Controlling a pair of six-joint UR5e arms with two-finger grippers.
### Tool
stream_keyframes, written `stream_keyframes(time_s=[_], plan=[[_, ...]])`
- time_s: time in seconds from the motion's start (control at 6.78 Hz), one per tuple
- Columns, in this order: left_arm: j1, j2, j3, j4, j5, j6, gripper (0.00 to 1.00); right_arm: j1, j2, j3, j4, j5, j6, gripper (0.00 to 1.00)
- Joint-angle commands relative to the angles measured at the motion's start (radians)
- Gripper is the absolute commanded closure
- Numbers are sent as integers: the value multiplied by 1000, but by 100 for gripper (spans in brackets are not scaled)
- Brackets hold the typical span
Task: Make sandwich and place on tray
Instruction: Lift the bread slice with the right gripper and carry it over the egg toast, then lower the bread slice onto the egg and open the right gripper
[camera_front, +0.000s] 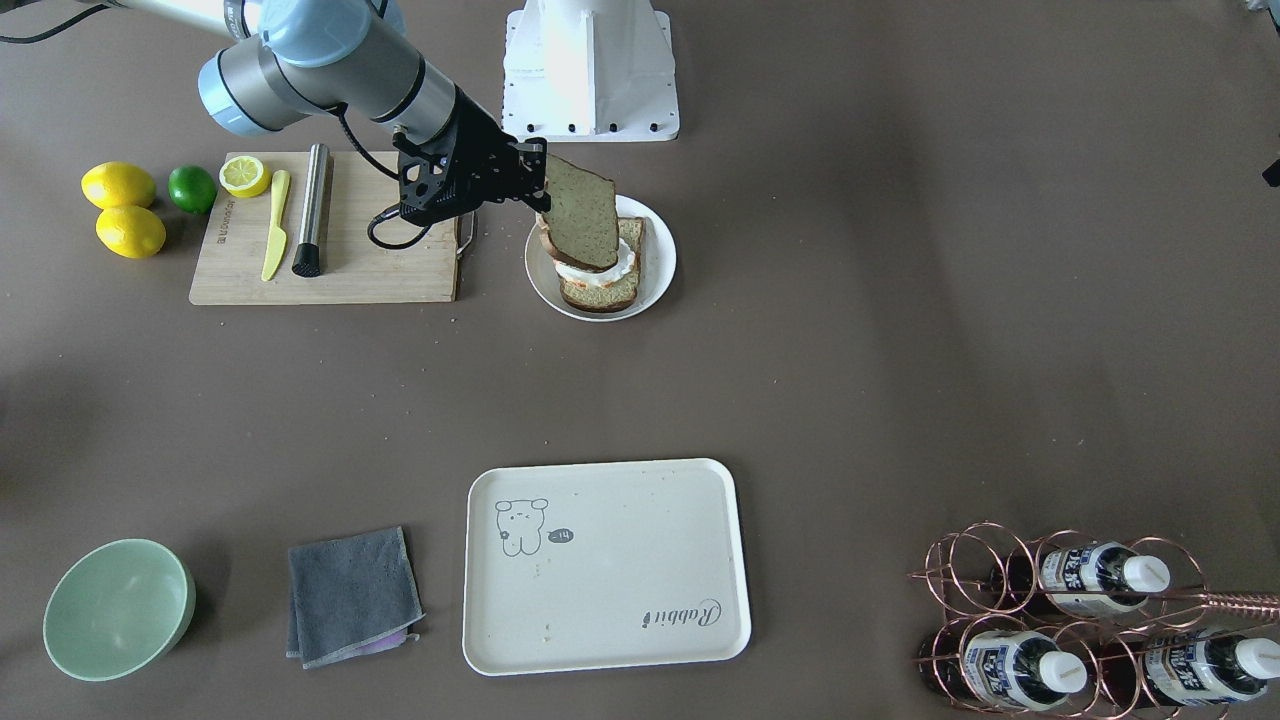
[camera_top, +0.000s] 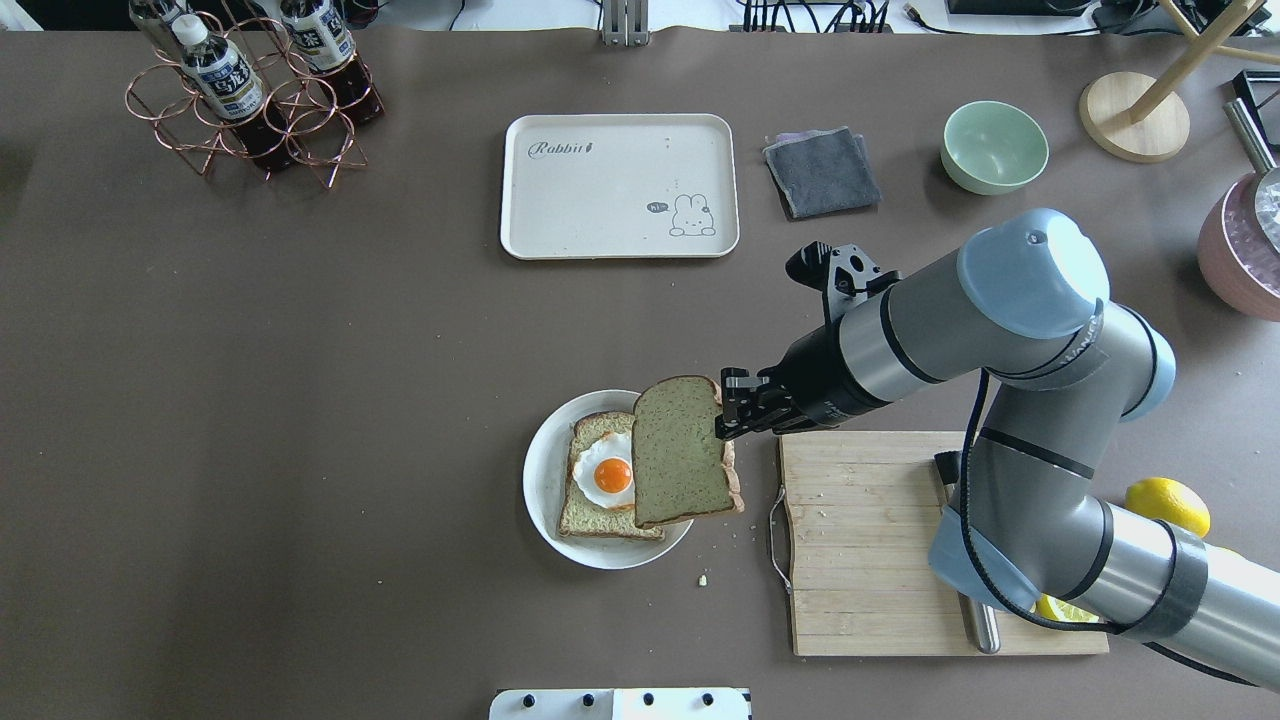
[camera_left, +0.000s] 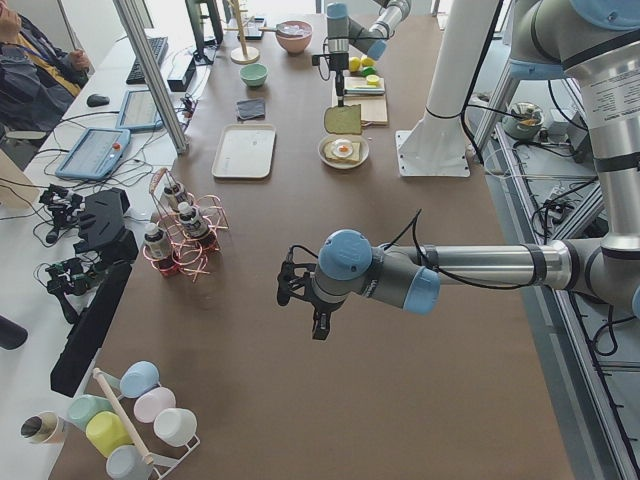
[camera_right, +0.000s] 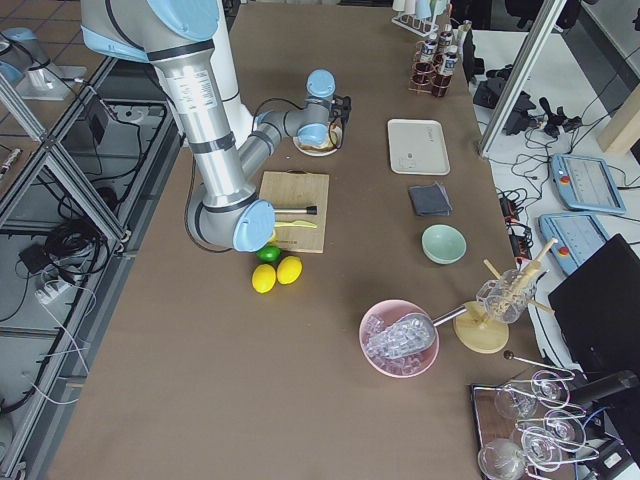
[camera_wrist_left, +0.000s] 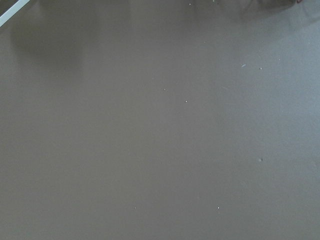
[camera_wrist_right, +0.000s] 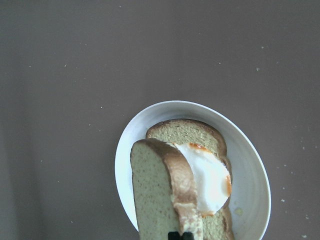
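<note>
1. The counter carries everything. The tray lies well beyond the right gripper, holding nothing; we judge it the final spot.
2. The round plate sits just below that gripper as the assembly spot.
3. The right gripper clamps the top slice by its crust edge, tilted over the plate, ready to cap the stack.
4. The sandwich beneath is unfinished: pale tan bread, brown crust, a white fried egg with orange yolk exposed.
5. The left gripper hangs far off; it is wide open and empty.
</note>
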Motion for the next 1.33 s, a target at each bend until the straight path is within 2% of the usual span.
stream_keyframes(time_s=[0.0,0.3,0.59,1.18], plan=[[0,1,0,-5,0,0,3,-19,5,-73,106,-21,57,100],[0,1,-4,-5,0,0,3,-28,8,-123,164,-36,93,100],[0,-1,-1,-5,0,-2,3,-45,7,-199,313,-58,139,100],[0,-2,-1,-5,0,-2,3,-80,7,-224,352,-136,147,100]])
